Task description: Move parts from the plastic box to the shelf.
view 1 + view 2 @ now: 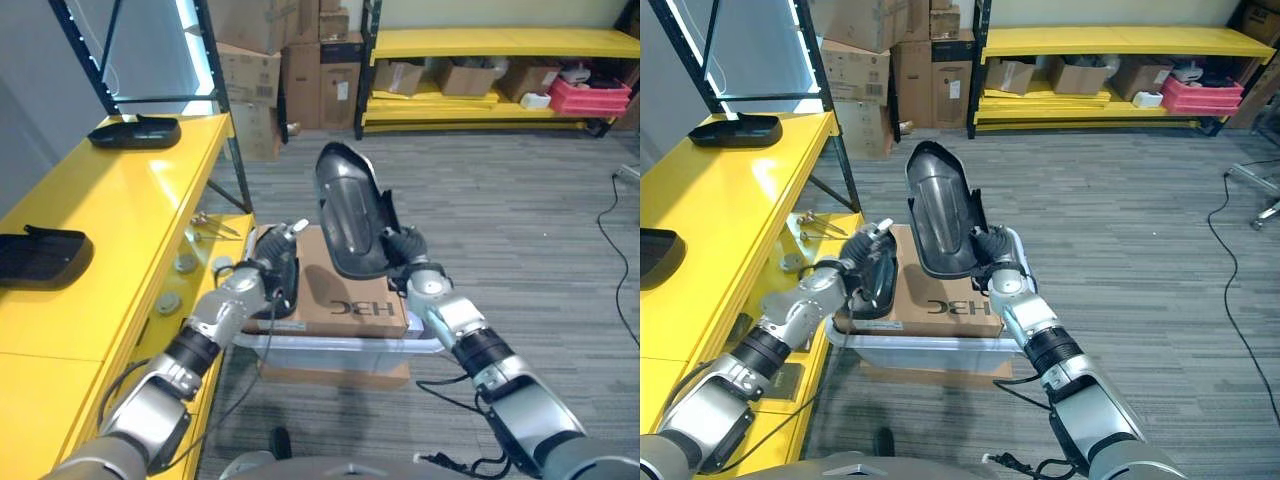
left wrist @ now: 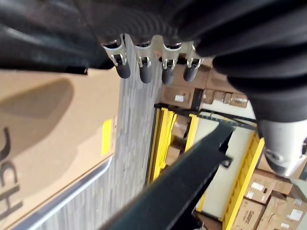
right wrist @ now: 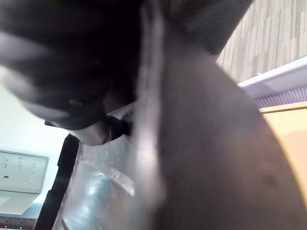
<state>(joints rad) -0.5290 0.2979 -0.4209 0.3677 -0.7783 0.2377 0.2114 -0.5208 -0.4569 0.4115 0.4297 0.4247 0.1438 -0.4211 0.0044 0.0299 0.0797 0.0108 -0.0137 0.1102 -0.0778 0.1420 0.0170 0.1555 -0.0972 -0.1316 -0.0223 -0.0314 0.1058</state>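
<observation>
The right hand's fingers are curled round the lower edge of a large black moulded part, holding it lifted and tilted above the cardboard sheet that lies over the clear plastic box. The left hand is moving above a second, smaller black part at the near-left corner of the cardboard; its wrist view shows fingers hanging straight and relaxed, grasping nothing. The step in hand appears to be passing the raised part to the left hand, for the yellow shelf on the robot's left. To do that well, the grip should stay firm on the rim, since the part is long and held at one end, so it may swing or twist. It should then travel high enough to clear the shelf's front edge and the dark diagonal brace. Two black parts already lie on the shelf, well apart, and the bare yellow surface between them looks the safest place to land
</observation>
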